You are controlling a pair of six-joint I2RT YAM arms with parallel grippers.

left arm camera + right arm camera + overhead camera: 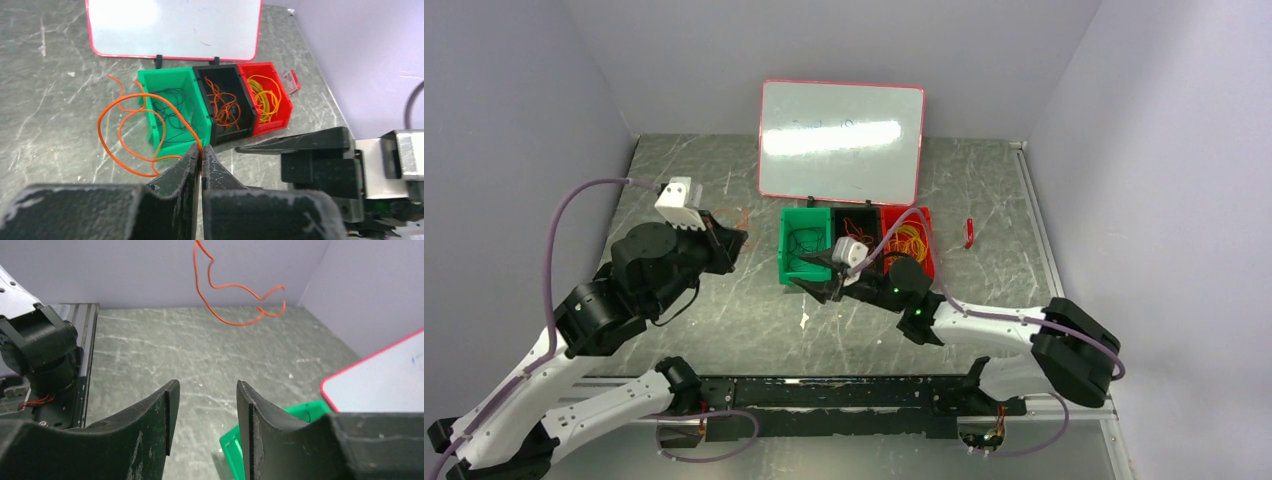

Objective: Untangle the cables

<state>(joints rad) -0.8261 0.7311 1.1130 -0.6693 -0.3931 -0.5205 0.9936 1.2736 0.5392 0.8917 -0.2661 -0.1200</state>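
My left gripper [201,150] is shut on one orange-red cable [116,131], which hangs in loose loops over the table left of the bins. From above, that left gripper [736,238] is held left of the green bin [790,250]. Black cables [171,107] lie in the green bin [197,125], orange cables [223,101] in the black bin [240,131], and yellow cables [265,98] in the red bin [286,102]. My right gripper [202,390] is open and empty above the green bin's [231,450] near edge. The held orange cable [235,297] dangles ahead of it.
A red-framed whiteboard [841,140] stands upright right behind the three bins. A small red clip [969,232] lies on the table to the right of the red bin [922,262]. Lilac walls close in the table on three sides.
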